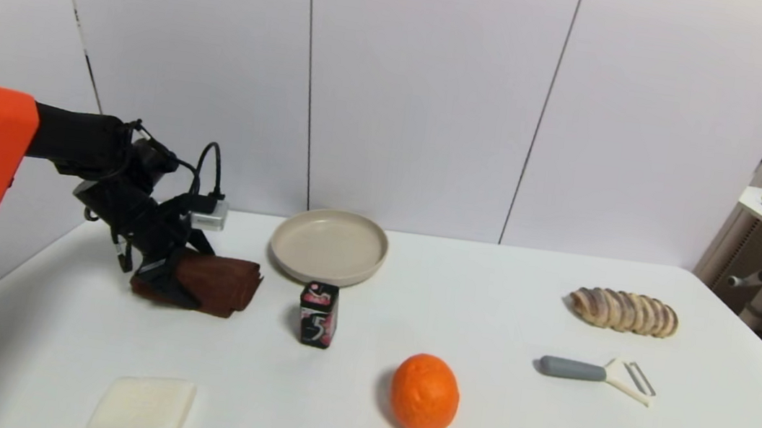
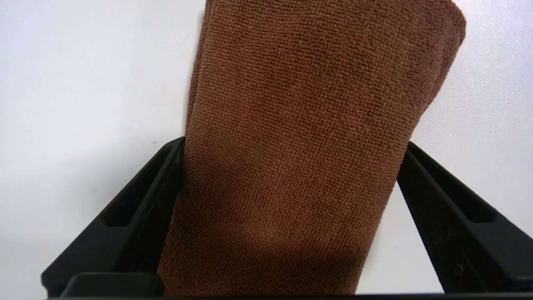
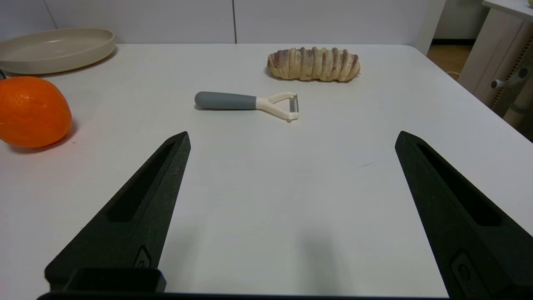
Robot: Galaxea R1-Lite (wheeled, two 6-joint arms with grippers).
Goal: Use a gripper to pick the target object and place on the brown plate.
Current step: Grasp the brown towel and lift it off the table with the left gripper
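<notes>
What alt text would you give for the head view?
The left gripper has its black jaws around a dark brown folded cloth towel on a white table, beside a round beige plate. A soap-like block, small box, orange, peeler and sliced bread loaf lie scattered.

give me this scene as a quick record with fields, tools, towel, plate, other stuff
left tool: at the towel, fingers either side of it, wide apart
right tool: open, low over bare table, holding nothing
towel: brown, folded, lying on the table
plate: beige, nothing on it, beyond the towel
other items: orange, peeler, bread loaf, gum box, cream block
</notes>
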